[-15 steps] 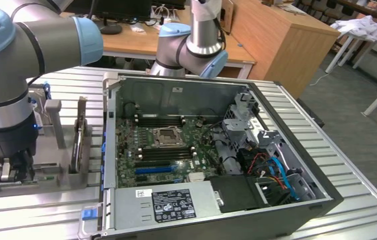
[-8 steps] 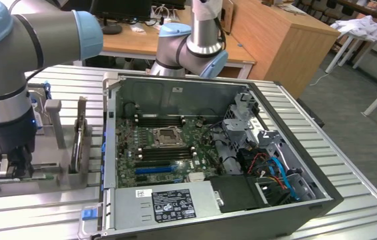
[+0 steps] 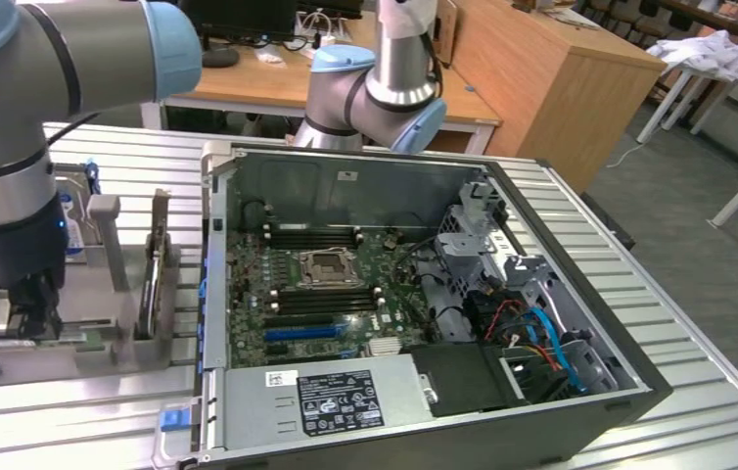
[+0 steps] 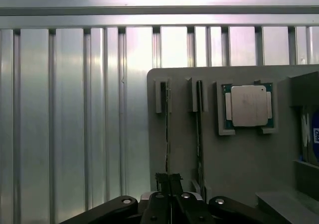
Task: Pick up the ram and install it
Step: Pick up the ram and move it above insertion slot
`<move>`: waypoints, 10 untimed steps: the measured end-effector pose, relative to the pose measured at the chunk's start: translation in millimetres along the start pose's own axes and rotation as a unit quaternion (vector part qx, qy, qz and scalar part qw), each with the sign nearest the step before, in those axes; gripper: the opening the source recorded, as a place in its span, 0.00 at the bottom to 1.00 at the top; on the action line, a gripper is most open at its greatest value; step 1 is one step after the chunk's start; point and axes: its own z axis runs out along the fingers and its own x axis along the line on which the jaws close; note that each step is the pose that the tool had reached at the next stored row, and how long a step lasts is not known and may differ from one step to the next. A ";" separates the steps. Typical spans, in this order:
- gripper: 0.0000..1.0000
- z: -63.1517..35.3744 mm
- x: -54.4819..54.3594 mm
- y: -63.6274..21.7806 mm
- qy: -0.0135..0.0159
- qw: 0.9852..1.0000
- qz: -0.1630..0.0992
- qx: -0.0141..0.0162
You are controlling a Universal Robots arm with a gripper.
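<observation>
Your claw [image 3: 20, 323], at the lower left of the exterior view, is pinched shut on the edge of the ram [image 4: 167, 129] standing in its grey holder [image 4: 214, 159], so a skewed pull could jam the thin stick in its slot or let it slip free.

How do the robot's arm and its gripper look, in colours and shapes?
The arm is round silver-grey tubes with light blue caps on the joints. Its wrist part is black. The gripper is black too, with small silver screws.
</observation>
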 end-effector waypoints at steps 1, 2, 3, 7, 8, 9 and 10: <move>0.12 -2.3 0.0 0.1 0.000 1.000 0.000 0.000; 0.12 -4.6 -0.1 0.2 0.000 1.000 0.000 0.000; 0.12 -6.8 -0.1 0.3 0.000 1.000 0.000 0.000; 0.12 -15.2 -0.3 0.7 0.000 1.000 0.000 0.000; 0.12 -17.2 -0.3 0.7 0.000 1.000 0.000 0.000; 0.12 -19.0 -0.3 0.8 0.000 1.000 0.000 0.000; 0.12 -21.0 -0.4 0.9 0.000 1.000 0.000 0.000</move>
